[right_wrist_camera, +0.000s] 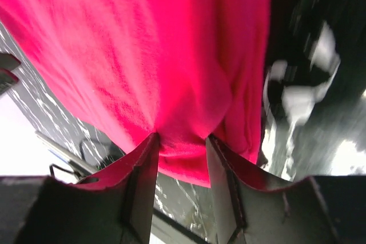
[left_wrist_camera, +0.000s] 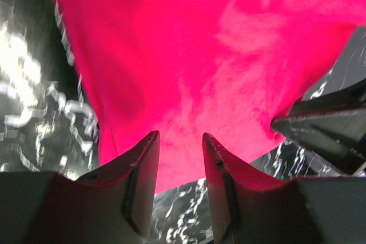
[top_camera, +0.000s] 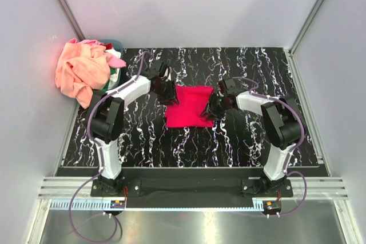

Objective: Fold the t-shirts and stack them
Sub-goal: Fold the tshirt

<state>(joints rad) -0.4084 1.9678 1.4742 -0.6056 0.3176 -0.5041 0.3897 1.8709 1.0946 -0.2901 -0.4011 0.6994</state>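
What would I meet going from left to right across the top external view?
Heap of peach-orange and pink t-shirts → left fingers → crimson-red t-shirt → right fingers.

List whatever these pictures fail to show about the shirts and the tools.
- Top view: how many shirts form the peach pile; they overlap and cover most of the teal basket.
- Wrist views: the red t-shirt outline, cut off at the frame's top.
- Right wrist view: whether the right tool truly pinches the cloth; blurred.
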